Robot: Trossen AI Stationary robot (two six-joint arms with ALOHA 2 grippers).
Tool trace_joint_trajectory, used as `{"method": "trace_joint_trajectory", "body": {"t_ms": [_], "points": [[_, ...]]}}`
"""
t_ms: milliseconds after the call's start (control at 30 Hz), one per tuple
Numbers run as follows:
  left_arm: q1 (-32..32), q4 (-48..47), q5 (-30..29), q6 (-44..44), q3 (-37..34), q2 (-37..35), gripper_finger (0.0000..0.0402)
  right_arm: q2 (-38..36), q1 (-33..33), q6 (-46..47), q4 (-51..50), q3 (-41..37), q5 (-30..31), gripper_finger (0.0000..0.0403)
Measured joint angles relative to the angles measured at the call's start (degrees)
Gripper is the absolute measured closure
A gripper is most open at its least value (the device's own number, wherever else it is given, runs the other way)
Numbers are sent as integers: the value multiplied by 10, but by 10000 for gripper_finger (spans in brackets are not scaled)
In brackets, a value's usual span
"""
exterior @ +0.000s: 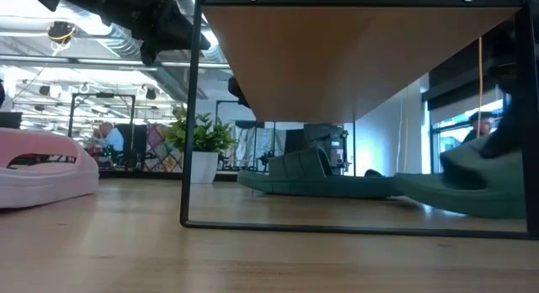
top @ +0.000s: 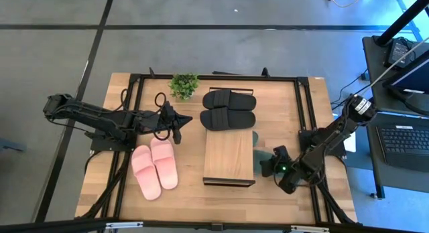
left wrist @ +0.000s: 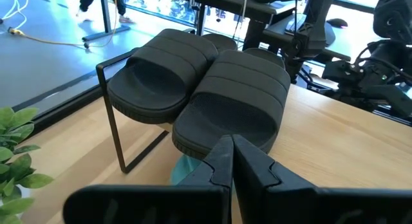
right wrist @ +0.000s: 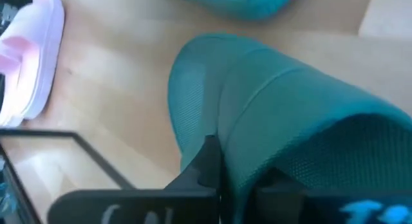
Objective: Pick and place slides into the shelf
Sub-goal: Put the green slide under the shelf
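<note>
The shelf stands mid-table. The black pair lies side by side on the shelf's far end, over its dark frame. The pink pair rests sole-down on the table left of the shelf. One green slide lies on the table under the shelf. A second green slide is at the shelf's right side, in my right gripper. My left gripper hovers shut just left of the black pair, its tips close to the nearer black slide without plainly touching it. My right gripper is shut on the green slide at the edge of its wide strap. One finger shows on the outside; the slide hides the other. It comes angled down from the table's right side. The slide is tilted, its low end at the tabletop.
A small potted plant stands at the far edge, left of the black pair. The shelf's dark frame leg rises near the pink slide. A side table with a laptop is off to the right.
</note>
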Motion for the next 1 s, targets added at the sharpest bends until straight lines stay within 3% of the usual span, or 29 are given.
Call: {"method": "trace_joint_trajectory", "body": {"t_ms": [233, 467, 1000], "points": [[0, 0, 0, 0, 0, 0, 398, 0, -56, -58, 8, 0, -2, 389], [0, 0, 0, 1, 0, 0, 398, 0, -113, -127, 8, 0, -48, 389], [0, -5, -1, 1, 0, 0, 398, 0, -214, -228, 7, 1, -48, 389]]}}
